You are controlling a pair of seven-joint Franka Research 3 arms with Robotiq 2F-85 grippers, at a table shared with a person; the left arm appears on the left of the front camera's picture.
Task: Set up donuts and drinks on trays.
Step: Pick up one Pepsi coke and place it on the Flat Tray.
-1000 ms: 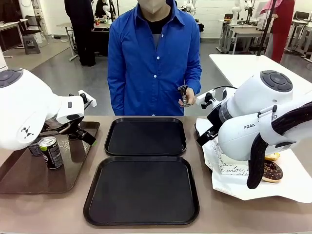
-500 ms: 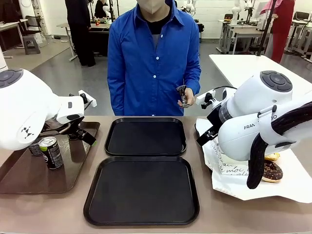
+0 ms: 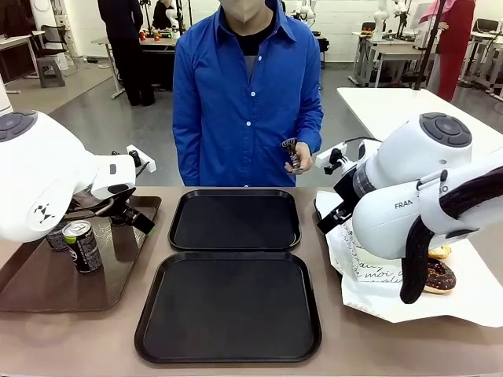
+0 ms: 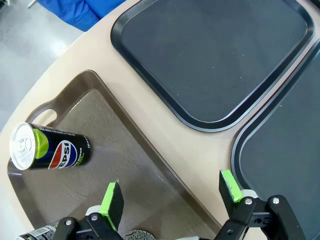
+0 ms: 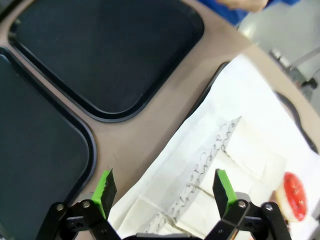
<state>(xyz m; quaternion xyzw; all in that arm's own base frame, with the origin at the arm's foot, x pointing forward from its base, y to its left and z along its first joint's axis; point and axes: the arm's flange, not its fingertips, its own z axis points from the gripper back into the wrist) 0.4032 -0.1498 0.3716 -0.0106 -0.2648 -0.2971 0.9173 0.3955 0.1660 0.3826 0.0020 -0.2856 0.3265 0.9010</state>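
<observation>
While the person's tongs shift left, left gripper and right gripper stay spread; right wrist view adds a frosted donut.

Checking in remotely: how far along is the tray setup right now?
Done: nothing; the near tray and far tray are bare. In hand: nothing; the left claw hangs open over the brown tray by a can, the right claw open over the paper wrappers. Left: every donut and can.
</observation>
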